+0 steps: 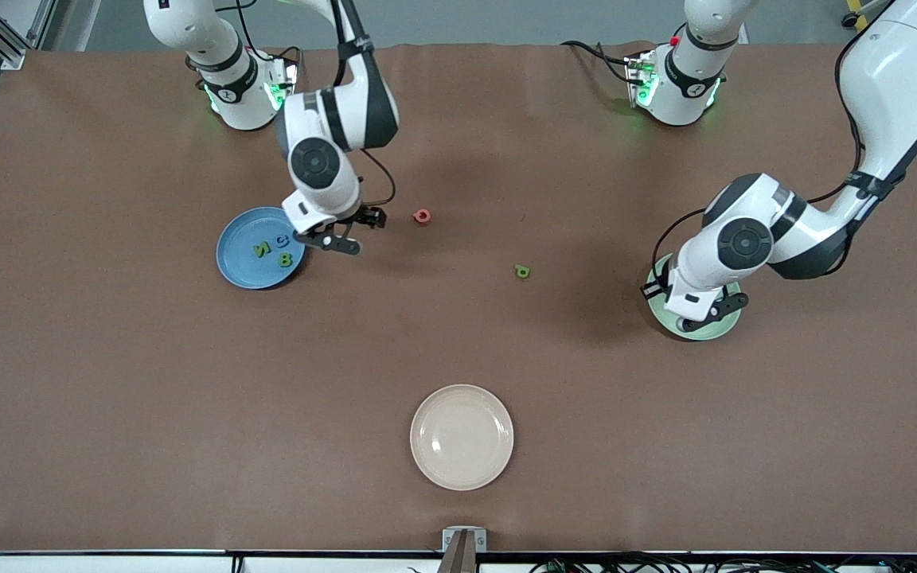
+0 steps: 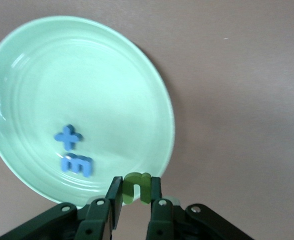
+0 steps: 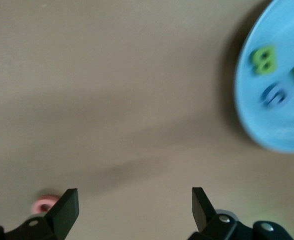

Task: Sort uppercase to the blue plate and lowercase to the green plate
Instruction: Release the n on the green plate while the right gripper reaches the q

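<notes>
Left claw is pinching the green u over the green plate. Right claw is hanging wide open, empty, beside the blue plate, red Q at its 3 o'clock.

Both arms: glossy white shells w/ black joint bands, round grey caps, thin black cables; bases glow green. Left claw & right claw: black fingers, silver screws.

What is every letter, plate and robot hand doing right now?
blue plate: holds green N, blue C, green B.
green plate: holds blue x and blue m.
green u: gripped above the green plate's rim.
left end effector: shut on the u.
right end effector: open, empty.
red Q: loose on table.
green p: loose on table.
cream plate: empty.
</notes>
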